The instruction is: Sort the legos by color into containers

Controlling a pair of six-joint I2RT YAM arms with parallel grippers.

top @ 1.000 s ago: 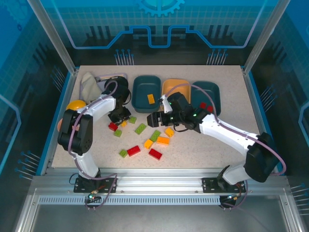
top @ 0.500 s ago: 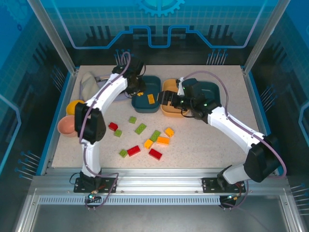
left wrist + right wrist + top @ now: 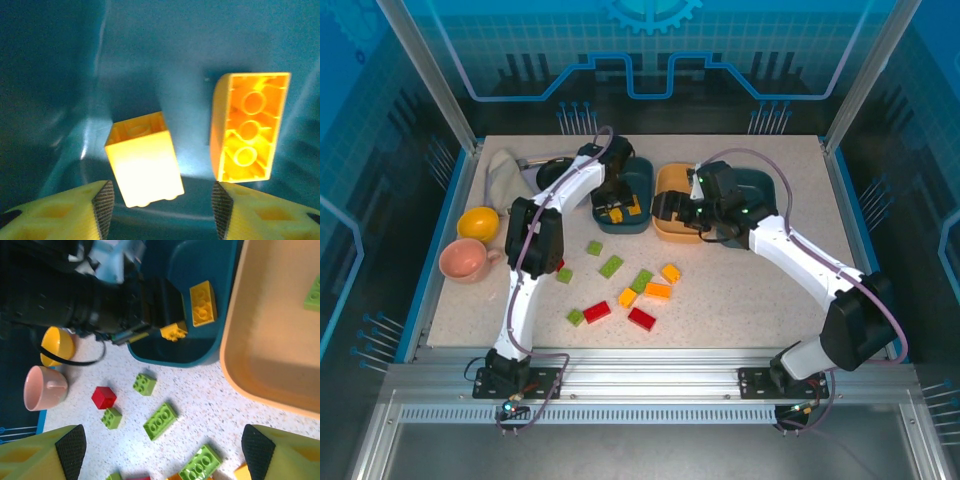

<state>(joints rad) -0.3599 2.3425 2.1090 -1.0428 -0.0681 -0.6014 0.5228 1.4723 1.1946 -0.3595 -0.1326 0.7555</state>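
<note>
My left gripper (image 3: 162,210) hangs open low inside the left dark teal container (image 3: 638,178). A small yellow lego (image 3: 145,160) sits loose between its fingers, touching neither pad. An oblong yellow-orange lego (image 3: 247,127) lies beside it, hollow side up. From above, my left gripper (image 3: 610,203) is over that container's near left part. My right gripper (image 3: 665,207) is open and empty at the near left edge of the orange-tan container (image 3: 678,180), which holds a green lego (image 3: 312,292). Several red, green and orange legos, such as a green one (image 3: 611,266), lie on the table.
A second dark teal container (image 3: 763,190) stands right of the orange-tan one, partly behind my right arm. A yellow bowl (image 3: 478,222) and a pink cup (image 3: 463,260) sit at the left. A grey cloth (image 3: 503,172) and a black bowl (image 3: 552,172) are at the back left.
My left arm swung from the table to the left teal container, then opened and let the small yellow lego go. My right gripper moved from the table to the orange-tan container's edge.
</note>
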